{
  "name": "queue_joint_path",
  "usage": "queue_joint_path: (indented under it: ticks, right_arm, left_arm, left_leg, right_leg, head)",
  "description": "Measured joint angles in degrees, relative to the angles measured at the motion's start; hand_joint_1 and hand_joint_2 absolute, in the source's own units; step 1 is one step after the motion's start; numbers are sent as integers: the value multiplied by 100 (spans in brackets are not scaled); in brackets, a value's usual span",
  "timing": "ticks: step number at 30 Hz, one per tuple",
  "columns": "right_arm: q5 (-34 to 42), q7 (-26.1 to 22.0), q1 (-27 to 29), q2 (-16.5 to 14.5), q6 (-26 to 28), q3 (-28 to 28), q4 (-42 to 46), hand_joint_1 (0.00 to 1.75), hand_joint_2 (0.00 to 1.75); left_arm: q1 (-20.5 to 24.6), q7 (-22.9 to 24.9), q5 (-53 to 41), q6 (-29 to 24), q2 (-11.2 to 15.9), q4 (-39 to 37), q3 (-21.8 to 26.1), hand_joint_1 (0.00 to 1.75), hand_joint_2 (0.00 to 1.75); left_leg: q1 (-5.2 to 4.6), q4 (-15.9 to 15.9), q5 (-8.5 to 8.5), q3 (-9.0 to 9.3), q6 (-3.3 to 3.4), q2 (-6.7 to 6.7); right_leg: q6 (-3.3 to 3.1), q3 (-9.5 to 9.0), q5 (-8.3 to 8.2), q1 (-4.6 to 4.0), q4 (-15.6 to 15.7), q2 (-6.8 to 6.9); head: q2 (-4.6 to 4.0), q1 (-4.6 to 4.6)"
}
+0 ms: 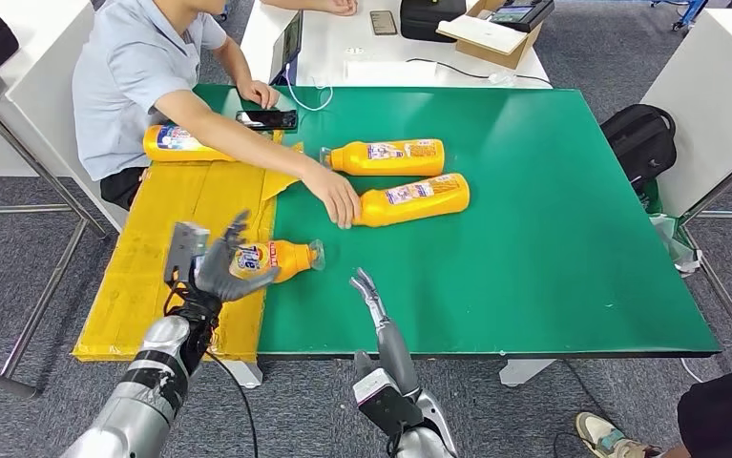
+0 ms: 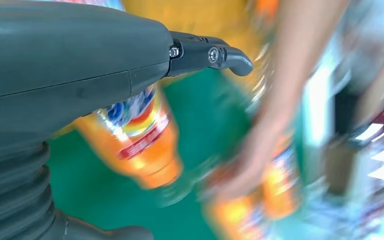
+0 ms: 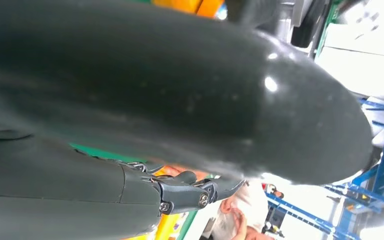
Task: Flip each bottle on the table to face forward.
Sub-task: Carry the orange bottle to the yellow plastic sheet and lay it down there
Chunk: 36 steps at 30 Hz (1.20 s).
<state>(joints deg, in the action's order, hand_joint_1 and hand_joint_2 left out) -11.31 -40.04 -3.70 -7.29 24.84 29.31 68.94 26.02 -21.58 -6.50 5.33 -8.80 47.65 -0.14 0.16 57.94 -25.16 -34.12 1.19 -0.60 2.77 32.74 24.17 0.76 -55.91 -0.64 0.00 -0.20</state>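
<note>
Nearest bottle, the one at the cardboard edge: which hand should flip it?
Left, probably. The left hand is already over the nearest bottle, fingers spread in the air above it. The right hand hangs off to the cap side, touching nothing. A person's hand rests on another bottle farther back.

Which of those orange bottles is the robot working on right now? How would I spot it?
Start at the green table and go to its near left corner, where the yellow cardboard meets the green. The bottle lies there on its side, under the robot's left hand. It is the closest to the robot, apart from the other bottles beside the person's hand.
</note>
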Motion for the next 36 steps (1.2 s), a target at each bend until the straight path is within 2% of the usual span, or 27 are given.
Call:
queue_joint_path:
  ticks: [3, 6, 9, 13, 16, 19, 25, 30, 36]
  right_arm:
    - [-83, 0, 18, 29, 204, 2, 4, 0, 175]
    - [-457, 0, 12, 106, 767, 0, 18, 0, 175]
    - [-1397, 129, -19, 249, 1305, -133, 17, 0, 175]
    - [-3139, 854, -130, 514, 1412, -634, -69, 0, 175]
    - [-3763, 1379, -277, 771, 1386, -982, -283, 0, 175]
    - [-4198, 1660, -477, 960, 1333, -1236, -604, 0, 175]
    - [-4613, 1968, -986, 1140, 1201, -1447, -1516, 0, 175]
    - [-4687, 2155, -1353, 1160, 998, -1501, -2274, 0, 175]
    - [-4710, 2152, -1871, 1143, 591, -1520, -3025, 0, 175]
  left_arm:
    - [-345, -145, 894, -309, -154, 781, 59, 0, 175]
    - [-746, -162, 2242, -298, -293, 1721, 60, 0, 175]
    - [-1197, -190, 2981, -339, -369, 2649, 43, 0, 175]
    - [-1791, -613, 2409, -869, -388, 3536, -25, 0, 175]
    - [-2166, -859, 1916, -1139, -388, 3953, -117, 0, 175]
    - [-2411, -914, 1631, -1277, -379, 4234, -228, 0, 175]
    - [-2560, -790, 1117, -1506, -336, 4423, -556, 0, 175]
    - [-2590, -668, 1178, -1486, -309, 4438, -816, 0, 175]
    - [-2538, -552, 1304, -1436, -274, 4453, -1044, 0, 175]
  left_leg:
    - [0, 0, 0, -10, 0, 1]
    - [0, 0, -1, -18, 0, 5]
    - [-1, 0, -3, -22, 2, 3]
    - [-3, 0, -4, -24, 3, -1]
    - [-5, 0, -3, -25, 5, -11]
    - [-7, 1, -2, -24, 6, -5]
    - [-5, 2, 1, -23, 8, -8]
    - [-5, 2, 1, -24, 8, -7]
    - [-6, 2, 1, -20, 9, -1]
  right_leg:
    - [0, 8, 0, 0, -2, 0]
    - [0, 16, 0, 0, -1, -2]
    - [1, 18, 1, 1, 0, -1]
    - [2, 19, 1, 3, 3, 0]
    - [4, 17, 1, 4, 4, 2]
    - [6, 17, -1, 5, 4, 1]
    - [7, 17, -3, 4, 2, 2]
    - [7, 18, -3, 3, 1, 2]
    - [7, 17, -3, 4, 3, 0]
  head:
    - [0, -1]
    - [0, 0]
    - [0, 0]
    - [0, -2]
    - [0, 0]
    - [0, -1]
    - [0, -2]
    - [0, -2]
    - [0, -2]
